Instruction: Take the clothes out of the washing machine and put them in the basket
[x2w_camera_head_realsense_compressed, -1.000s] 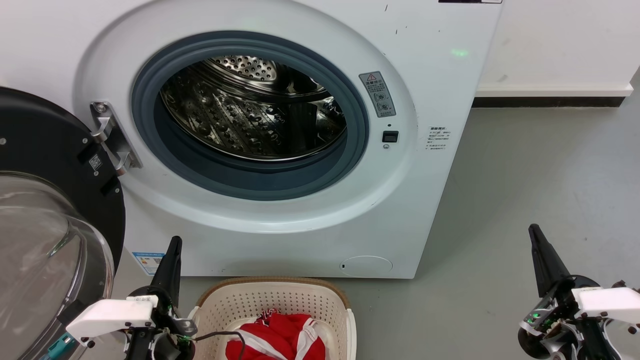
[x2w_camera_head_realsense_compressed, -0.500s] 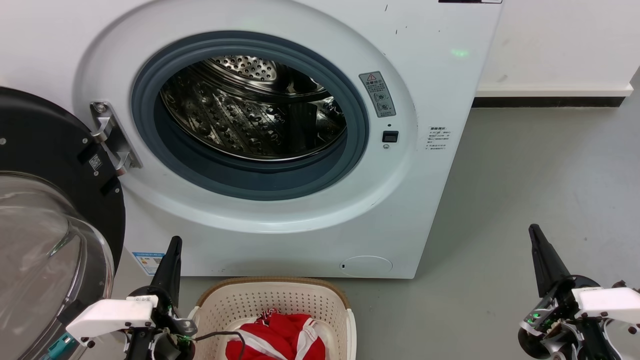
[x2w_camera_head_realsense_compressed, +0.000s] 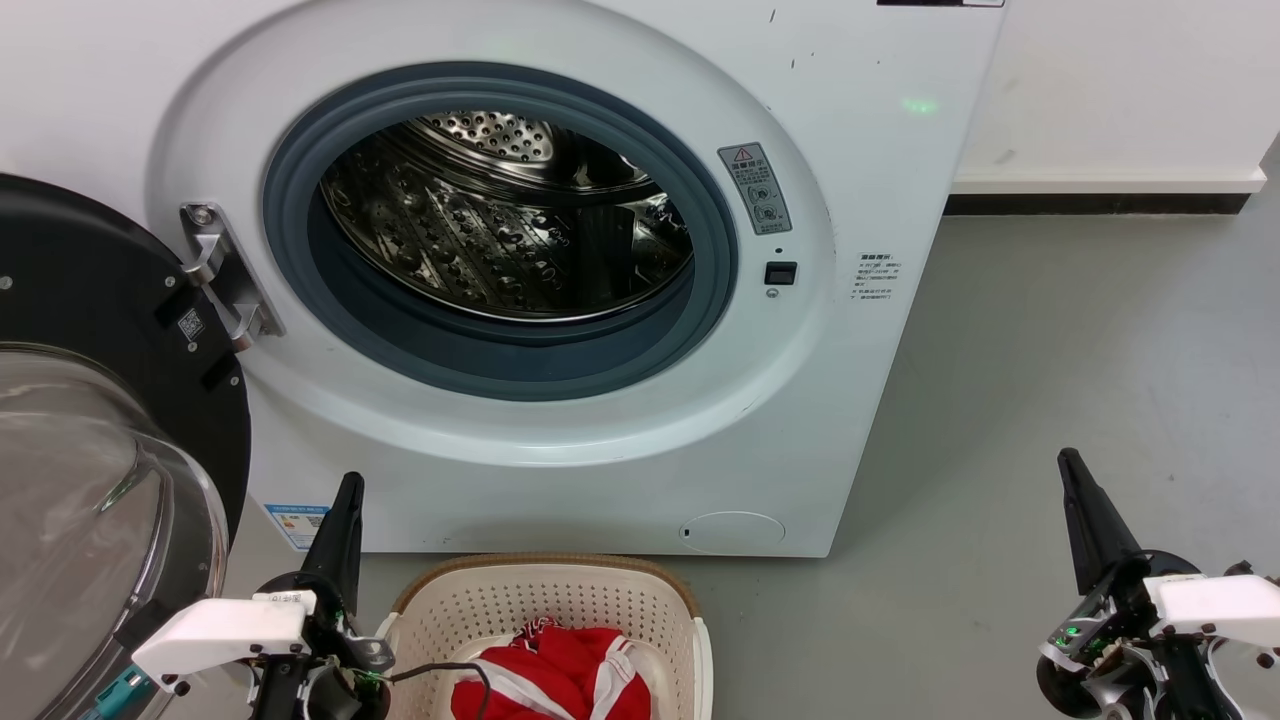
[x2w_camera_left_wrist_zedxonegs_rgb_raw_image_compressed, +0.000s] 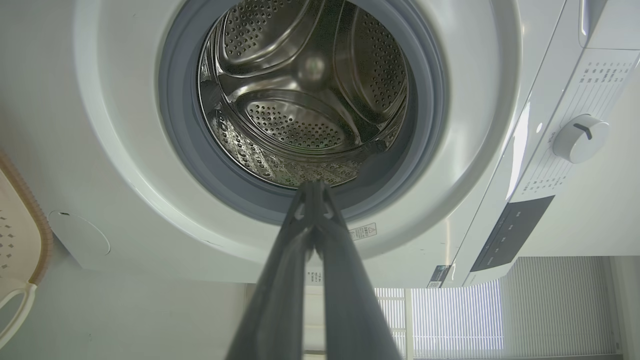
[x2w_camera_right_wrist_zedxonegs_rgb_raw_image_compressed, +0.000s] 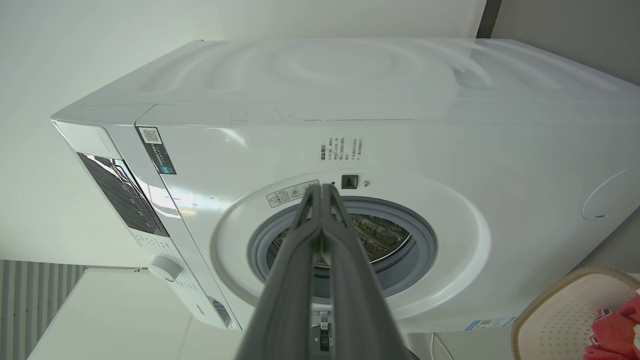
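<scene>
At the far left the black-framed round glass door (x2w_camera_head_realsense_compressed: 110, 440) stands swung wide open on its metal hinge. Just right of it, at the lower left of the head view, the left end effector (x2w_camera_head_realsense_compressed: 349, 488) points up the view. Its two long dark fingers are pressed together tip to tip with nothing between them, and the left wrist view shows the closed pair in line with the drum opening.

Next to it on the grey floor (x2w_camera_head_realsense_compressed: 1050, 350) sits the cream rectangular plastic basket (x2w_camera_head_realsense_compressed: 545, 566), with diamond-perforated sides and a brown woven-look rim, close in front of the machine's base. Inside it lie the clothes (x2w_camera_head_realsense_compressed: 560, 675), a soft bundle of bright red fabric with white stripes.

Above the basket stands the large white front-loading washing machine (x2w_camera_head_realsense_compressed: 880, 150). Its grey rubber door ring (x2w_camera_head_realsense_compressed: 300, 290) frames the perforated steel drum (x2w_camera_head_realsense_compressed: 480, 240), whose shiny wall and ribs show plainly.

At the lower right, well apart from the machine and the basket, the right end effector (x2w_camera_head_realsense_compressed: 1070, 465) hangs over the floor. Its fingers are likewise pressed together and grip nothing.
</scene>
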